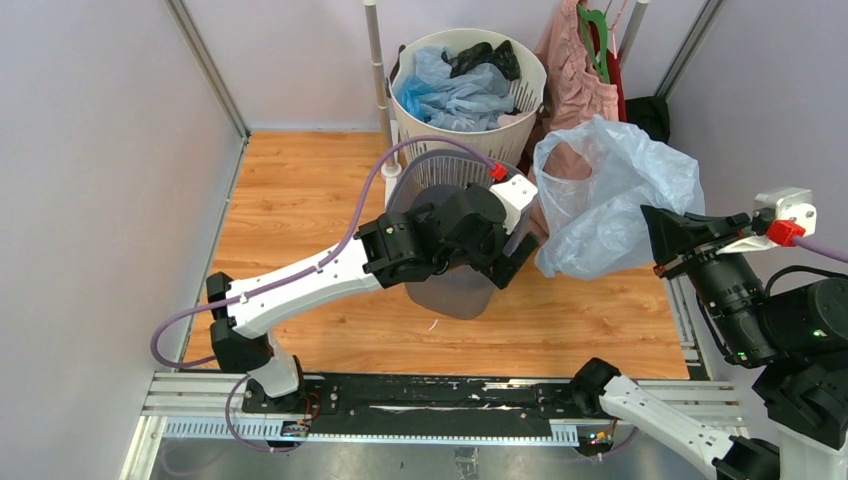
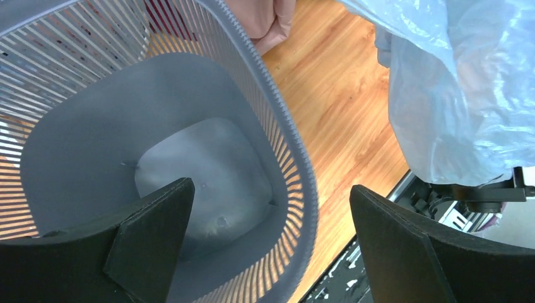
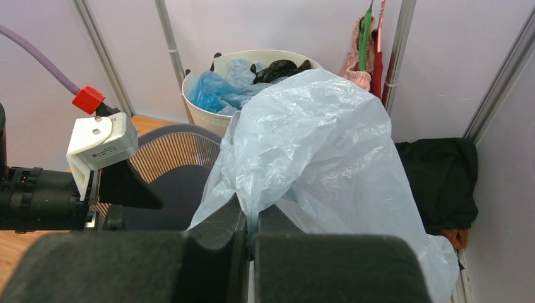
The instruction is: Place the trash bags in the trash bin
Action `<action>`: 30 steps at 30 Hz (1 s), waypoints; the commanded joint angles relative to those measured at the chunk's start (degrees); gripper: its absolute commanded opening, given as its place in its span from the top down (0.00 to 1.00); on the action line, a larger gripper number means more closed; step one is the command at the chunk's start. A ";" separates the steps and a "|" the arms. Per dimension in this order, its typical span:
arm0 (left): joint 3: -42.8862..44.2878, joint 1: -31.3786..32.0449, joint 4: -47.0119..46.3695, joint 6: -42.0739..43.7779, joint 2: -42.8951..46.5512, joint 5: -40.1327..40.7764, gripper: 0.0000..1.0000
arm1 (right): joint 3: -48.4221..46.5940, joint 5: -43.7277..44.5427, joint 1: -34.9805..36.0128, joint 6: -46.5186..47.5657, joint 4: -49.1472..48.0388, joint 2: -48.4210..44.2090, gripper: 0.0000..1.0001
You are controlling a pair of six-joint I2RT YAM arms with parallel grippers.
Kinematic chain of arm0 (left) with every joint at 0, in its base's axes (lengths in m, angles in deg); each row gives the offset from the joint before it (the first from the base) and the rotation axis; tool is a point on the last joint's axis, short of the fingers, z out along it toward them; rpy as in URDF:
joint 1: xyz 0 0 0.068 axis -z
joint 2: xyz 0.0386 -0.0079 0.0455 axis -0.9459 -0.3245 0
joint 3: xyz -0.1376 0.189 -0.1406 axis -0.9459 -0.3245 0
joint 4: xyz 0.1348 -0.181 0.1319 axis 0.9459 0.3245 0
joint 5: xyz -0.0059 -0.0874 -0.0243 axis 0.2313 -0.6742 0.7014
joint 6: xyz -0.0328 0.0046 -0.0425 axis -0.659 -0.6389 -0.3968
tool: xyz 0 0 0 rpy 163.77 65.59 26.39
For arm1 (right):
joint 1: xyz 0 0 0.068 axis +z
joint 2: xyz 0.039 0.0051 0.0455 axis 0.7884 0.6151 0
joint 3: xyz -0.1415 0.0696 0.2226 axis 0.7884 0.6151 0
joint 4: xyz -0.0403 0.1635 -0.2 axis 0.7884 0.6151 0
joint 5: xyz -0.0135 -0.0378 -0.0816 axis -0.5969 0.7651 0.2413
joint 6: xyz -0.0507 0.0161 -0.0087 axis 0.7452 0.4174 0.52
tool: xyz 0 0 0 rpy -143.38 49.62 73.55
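The trash bin (image 1: 452, 292) is a dark grey mesh wastebasket standing on the wood floor at the centre. It looks empty in the left wrist view (image 2: 296, 164). My left gripper (image 1: 512, 258) is open and hovers over the bin's right rim, one finger above the inside and one above the outside (image 2: 270, 187). My right gripper (image 1: 655, 245) is shut on a large pale blue see-through trash bag (image 1: 610, 195) and holds it up in the air just right of the bin. The bag's pinched plastic shows between the fingers in the right wrist view (image 3: 252, 214), and the bag (image 3: 315, 145) billows above them.
A round white slotted basket (image 1: 532, 72) behind the bin holds more blue and black bags. A pink garment (image 1: 575, 70) hangs at the back right beside a black cloth (image 3: 441, 177) on the floor. Metal frame posts and purple walls close in the floor.
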 commanded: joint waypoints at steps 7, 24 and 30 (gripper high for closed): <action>4.60 0.72 0.75 3.75 10.70 2.73 0.00 | -9.44 -4.81 0.44 -0.30 0.95 0.40 1.00; -3.72 -3.69 -16.53 5.38 29.90 -13.84 0.00 | -17.93 -46.90 1.24 -13.83 -5.40 11.92 1.00; -10.27 -5.12 -18.15 2.86 32.92 -14.32 0.00 | -14.96 -52.75 1.31 -19.35 -12.09 13.07 1.00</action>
